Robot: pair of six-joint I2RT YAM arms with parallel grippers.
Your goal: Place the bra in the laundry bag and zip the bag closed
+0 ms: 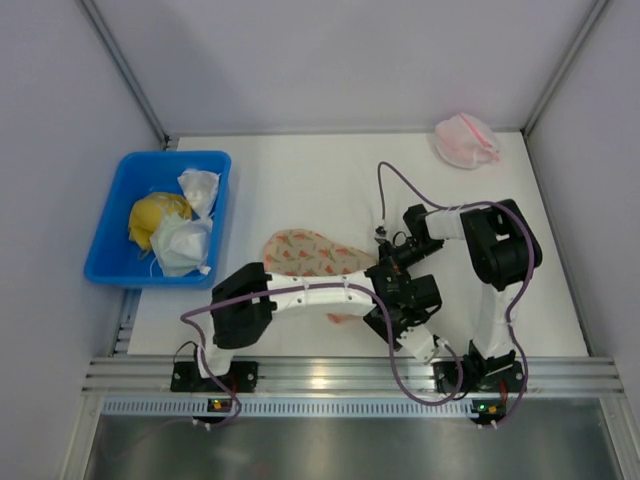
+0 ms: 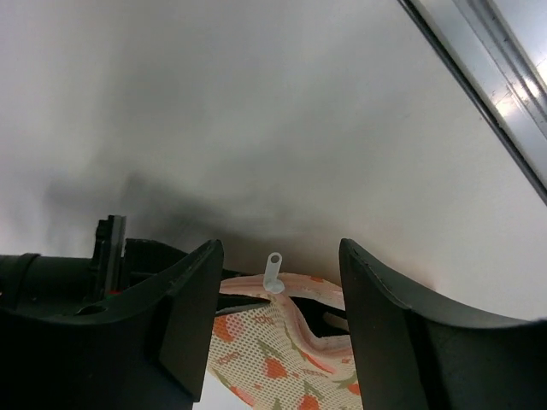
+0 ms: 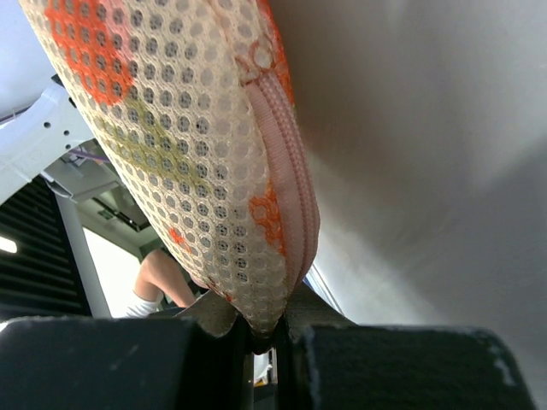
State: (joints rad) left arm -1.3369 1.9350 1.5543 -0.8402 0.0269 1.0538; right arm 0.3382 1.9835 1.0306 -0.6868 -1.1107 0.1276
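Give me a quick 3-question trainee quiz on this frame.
1. True or false: the right end effector is shut on the bag.
2. What shows in the open left end effector's gap? A) zipper pull B) sock C) nothing
3. Fill in: the yellow cloth lies in the blue ___.
Key: 1 true; 2 A; 3 bin.

Left arm [image 1: 300,295] and right arm [image 1: 497,250] crowded the laundry bag's [image 1: 305,252] right end. Open tabletop [image 1: 320,185] lay between blue bin [image 1: 105,238] and pink bundle [image 1: 466,140].
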